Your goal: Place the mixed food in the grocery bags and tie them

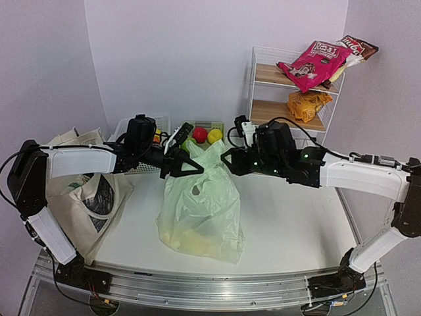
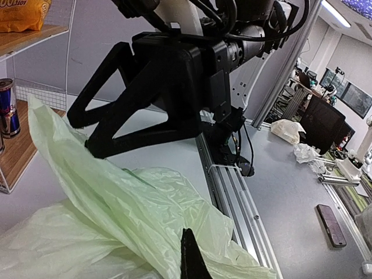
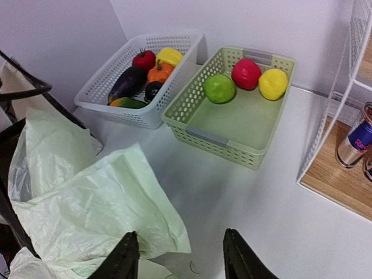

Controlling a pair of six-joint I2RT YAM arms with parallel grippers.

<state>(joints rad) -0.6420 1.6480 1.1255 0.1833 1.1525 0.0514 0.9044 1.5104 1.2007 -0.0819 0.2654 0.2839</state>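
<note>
Top external view: pale-green plastic bag (image 1: 200, 210) stands at the middle of the desk (image 1: 296, 217), something yellowish showing through its base, its two handle ears pulled up toward 12 o'clock, presumably to be crossed and knotted. Left fingers (image 1: 186, 168) are fully closed, pinching the 9 o'clock ear; right fingers (image 1: 227, 160) stand partly apart with nothing between them, the 3 o'clock ear lying loose beside one finger. Canvas tote (image 1: 79, 191) slumps at 9 o'clock and snack packets (image 1: 314, 62) sit on the shelf (image 1: 266, 74) at 1 o'clock, so packing looks unfinished.
</note>
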